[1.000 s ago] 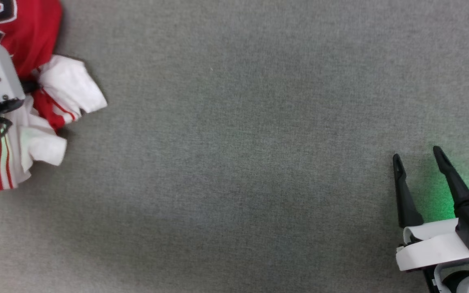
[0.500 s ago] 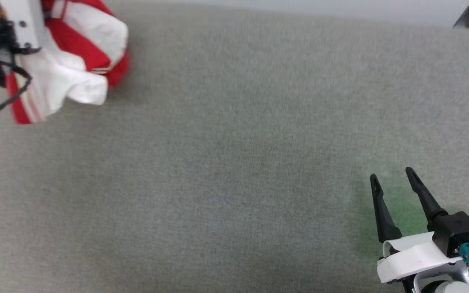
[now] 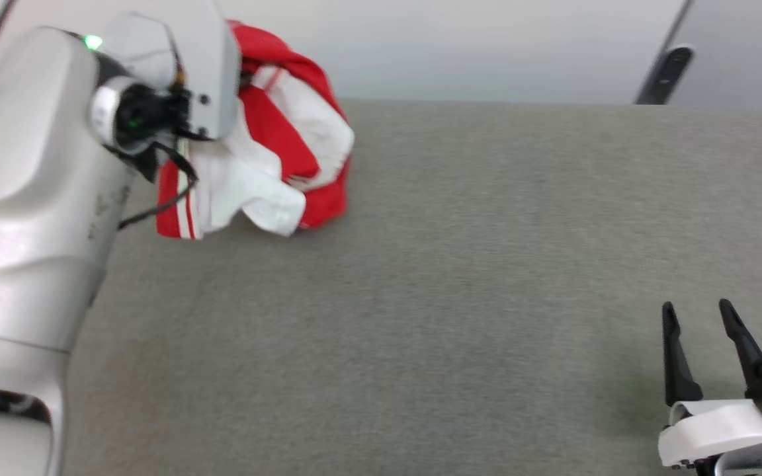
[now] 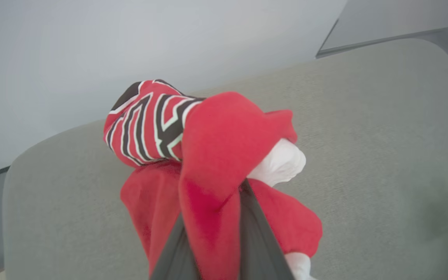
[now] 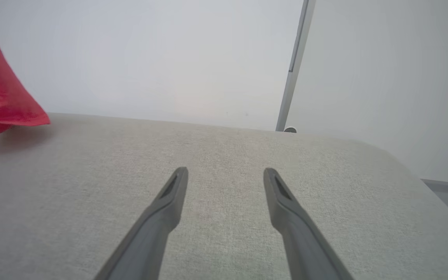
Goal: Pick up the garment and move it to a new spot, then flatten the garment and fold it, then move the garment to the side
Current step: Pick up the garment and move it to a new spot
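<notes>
**Gripping the bunched jersey at ten o'clock**

Left hand [image 4: 214, 217] is clamped on a fold of the garment [image 3: 288, 139], its two dark fingers pinching red cloth between them. In the head view the garment hangs in a crumpled bundle at ten o'clock, over the far edge of the grey desk [image 3: 454, 297]; whether its lowest folds touch the desk is unclear. Black, white-outlined lettering [image 4: 146, 124] curves across one fold, too creased to read. Right hand [image 3: 697, 314] is moving in the air at four o'clock, fingers spread apart, holding nothing.
</notes>
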Robot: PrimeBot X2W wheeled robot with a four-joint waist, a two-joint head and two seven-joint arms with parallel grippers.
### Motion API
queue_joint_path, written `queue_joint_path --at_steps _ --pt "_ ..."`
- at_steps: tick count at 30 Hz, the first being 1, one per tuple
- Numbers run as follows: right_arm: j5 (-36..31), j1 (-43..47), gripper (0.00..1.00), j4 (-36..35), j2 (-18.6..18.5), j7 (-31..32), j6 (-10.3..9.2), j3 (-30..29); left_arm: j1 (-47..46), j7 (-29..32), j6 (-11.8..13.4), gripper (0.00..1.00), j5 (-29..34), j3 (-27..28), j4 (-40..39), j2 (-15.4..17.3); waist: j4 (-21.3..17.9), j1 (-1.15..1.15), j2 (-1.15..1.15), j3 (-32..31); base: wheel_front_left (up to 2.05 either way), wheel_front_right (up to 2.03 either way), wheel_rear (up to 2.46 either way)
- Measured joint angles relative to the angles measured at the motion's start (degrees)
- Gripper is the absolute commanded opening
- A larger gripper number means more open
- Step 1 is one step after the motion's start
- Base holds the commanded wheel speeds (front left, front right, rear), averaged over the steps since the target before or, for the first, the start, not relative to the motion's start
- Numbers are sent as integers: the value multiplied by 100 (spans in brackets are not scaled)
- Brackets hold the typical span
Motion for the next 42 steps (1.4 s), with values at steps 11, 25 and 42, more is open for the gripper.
queue_joint_path --at_steps 11,25,42 --pt "76 58 100 423 0 -180 1 -446 259 589 0 0 -381 -449 -447 -635 -1163 0 0 -94 0 0 0" --pt "375 -63 100 737 3 -297 1 -75 1051 1005 40 0 -550 -907 -374 -592 -2276 0 0 -50 0 0 0" --pt "453 -377 100 1071 5 -407 1 112 1683 910 0 100 -794 -1418 166 -268 -2544 0 0 199 0 0 0"
